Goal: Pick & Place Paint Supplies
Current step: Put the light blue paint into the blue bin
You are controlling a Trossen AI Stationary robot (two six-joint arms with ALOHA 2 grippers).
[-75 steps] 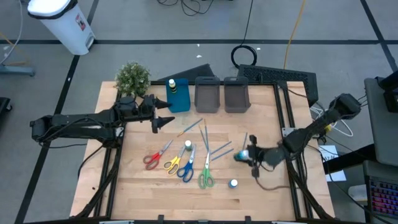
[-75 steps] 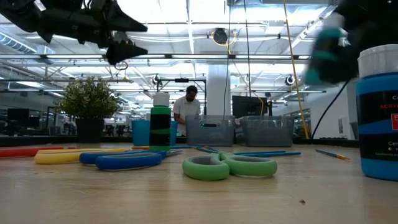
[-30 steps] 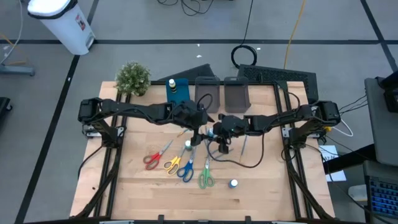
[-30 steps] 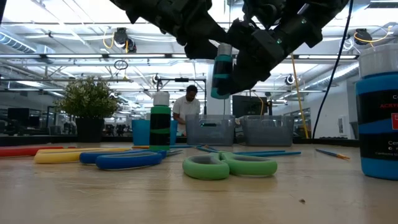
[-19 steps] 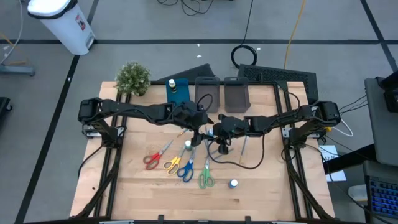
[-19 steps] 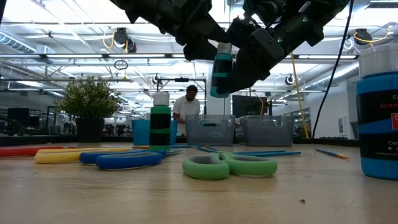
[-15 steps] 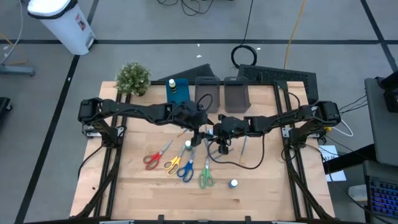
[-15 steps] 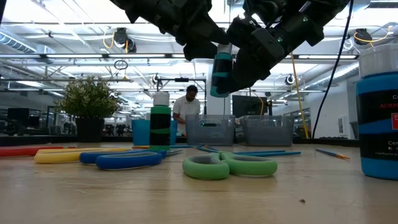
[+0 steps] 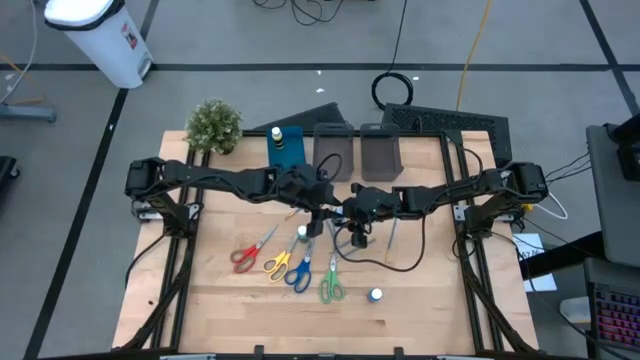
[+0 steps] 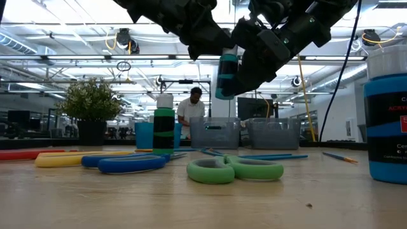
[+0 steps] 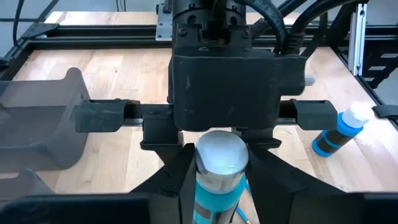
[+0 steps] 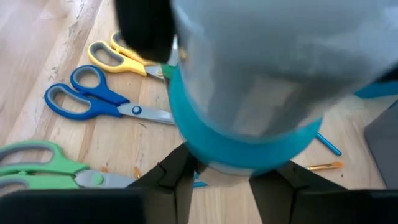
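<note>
Between the two grippers, clear above the tabletop, hangs a teal bottle point(image 10: 227, 76) with a white cap, roughly upright. The left gripper point(image 11: 221, 186) has its fingers point(image 11: 177, 183) pressed to the bottle's sides just under the cap, clamped on it. The right gripper point(image 12: 224, 177) meets it from the opposite side, lower on the body; whether it is gripping or loose I cannot tell. Two grippers on one bottle in mid-air looks like a handover, probably because the blue bin point(image 9: 287, 150) lies on the left arm's side.

Directly beneath the grippers lie thin brushes point(image 9: 350, 240) and another small bottle point(image 9: 302, 233). Nearer the front edge sit red scissors point(image 9: 250, 250), yellow scissors point(image 9: 280, 262), blue scissors point(image 9: 298, 272) and green scissors point(image 9: 330, 285), with one more teal bottle point(image 9: 376, 295) beside them. Beyond the grippers, along the far edge, stand two grey bins point(image 9: 332, 152) next to the blue one, and a potted plant point(image 9: 213, 125) at the corner. The air between grippers and bins looks open, so lifting away should clear the clutter below.
</note>
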